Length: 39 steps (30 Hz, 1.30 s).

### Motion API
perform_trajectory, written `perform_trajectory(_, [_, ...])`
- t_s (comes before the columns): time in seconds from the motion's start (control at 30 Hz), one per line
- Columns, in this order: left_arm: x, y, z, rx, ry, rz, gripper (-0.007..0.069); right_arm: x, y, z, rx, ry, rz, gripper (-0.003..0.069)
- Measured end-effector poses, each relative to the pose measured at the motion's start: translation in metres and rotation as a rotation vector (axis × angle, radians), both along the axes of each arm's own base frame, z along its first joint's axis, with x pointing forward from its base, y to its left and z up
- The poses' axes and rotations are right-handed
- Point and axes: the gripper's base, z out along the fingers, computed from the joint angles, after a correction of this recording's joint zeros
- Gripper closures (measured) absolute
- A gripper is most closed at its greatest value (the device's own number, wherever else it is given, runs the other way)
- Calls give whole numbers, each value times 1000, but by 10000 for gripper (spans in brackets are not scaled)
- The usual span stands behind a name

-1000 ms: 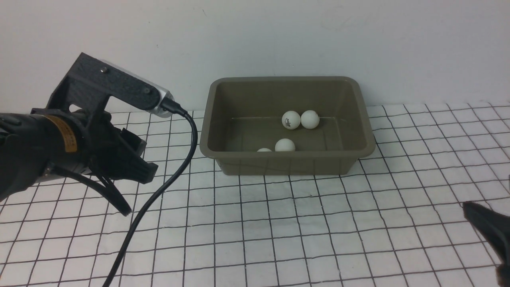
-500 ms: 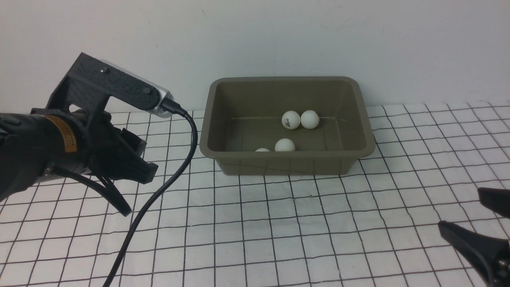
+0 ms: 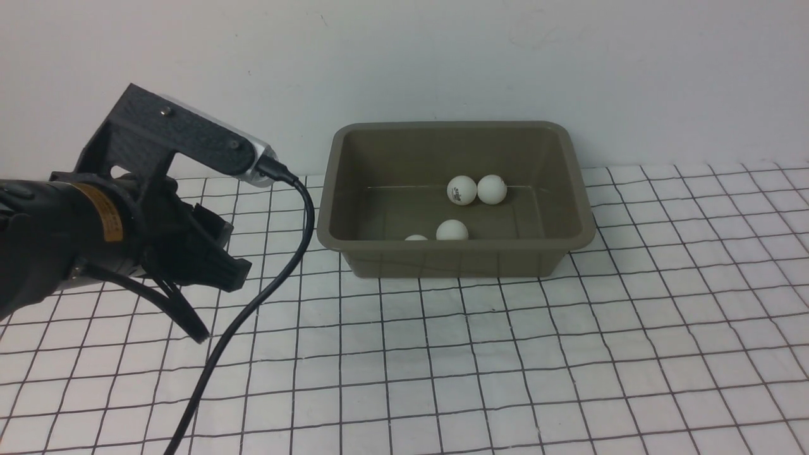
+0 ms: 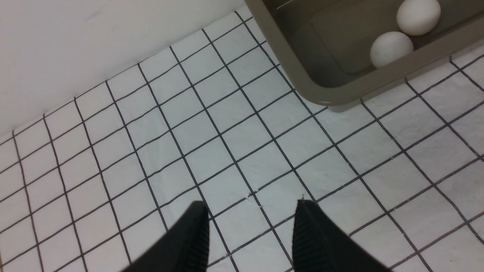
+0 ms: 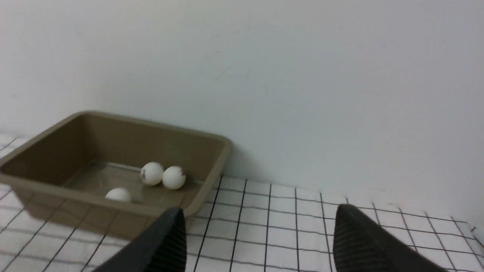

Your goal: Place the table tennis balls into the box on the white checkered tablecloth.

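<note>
Several white table tennis balls lie inside the olive-grey box [image 3: 455,262]: a touching pair [image 3: 461,190] [image 3: 492,189] toward the back, one [image 3: 452,230] nearer the front and one [image 3: 416,237] half hidden behind the front wall. The box stands on the white checkered tablecloth [image 3: 505,354] against the wall. My left gripper [image 4: 250,206] hovers over bare cloth to the left of the box, its fingers apart with nothing between them. My right gripper [image 5: 259,209] is open and empty, to the right of the box [image 5: 75,211], and is outside the front view.
The left arm [image 3: 126,221] and its black cable [image 3: 278,278] occupy the left side of the cloth, with the cable trailing to the front edge. A plain white wall [image 3: 569,63] rises directly behind the box.
The right gripper, seen at the lower right of the front view earlier, has slid out of that view. The left arm and the balls have stayed put.
</note>
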Motion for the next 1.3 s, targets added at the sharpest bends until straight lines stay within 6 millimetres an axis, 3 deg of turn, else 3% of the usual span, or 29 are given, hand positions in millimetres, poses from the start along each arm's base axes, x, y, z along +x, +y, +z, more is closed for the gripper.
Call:
perform_trajectory(0.07, [0, 0, 0, 0, 0, 0, 346, -5, -2, -6, 35, -23, -36, 185])
perform_trajectory(0.37, [0, 0, 0, -1, 0, 0, 346, -3, -5, -79, 52, 90, -120, 185])
perform_trajectory(0.53, [0, 0, 0, 1, 4, 1, 346, -3, -5, -103, 51, 135, -123, 185])
perform_trajectory(0.97, [0, 0, 0, 2, 5, 2, 346, -1, -5, -139, 75, 213, -121, 185])
perform_trajectory(1.3, [0, 0, 0, 1, 6, 2, 346, 0, -5, -138, 76, 188, -122, 185])
